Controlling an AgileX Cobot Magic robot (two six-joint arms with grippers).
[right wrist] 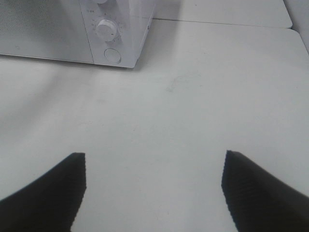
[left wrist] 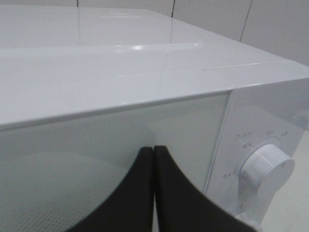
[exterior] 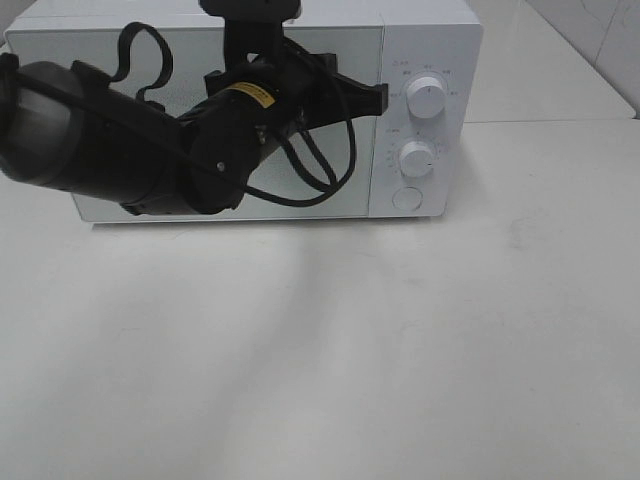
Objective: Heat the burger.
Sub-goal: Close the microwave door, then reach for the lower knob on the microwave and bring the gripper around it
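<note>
The burger is out of view. A white microwave [exterior: 445, 45] stands at the back of the table with its door [exterior: 362, 170] closed. My left gripper [exterior: 383, 97] is shut with nothing in it, its tips at the door's upper right edge, just left of the upper knob [exterior: 427, 99]. In the left wrist view the shut fingertips [left wrist: 153, 149] point at the door glass [left wrist: 96, 140], with the upper knob [left wrist: 267, 166] beside them. My right gripper [right wrist: 153, 157] hangs open and empty over the bare table [right wrist: 193, 96], in front of the microwave [right wrist: 120, 29].
Below the upper knob sit a lower knob [exterior: 416, 159] and a round door button [exterior: 407, 198]. The left arm's black body and cables [exterior: 150, 150] cover much of the door. The white table [exterior: 400, 350] spreads in front; a wall edge shows at the far right.
</note>
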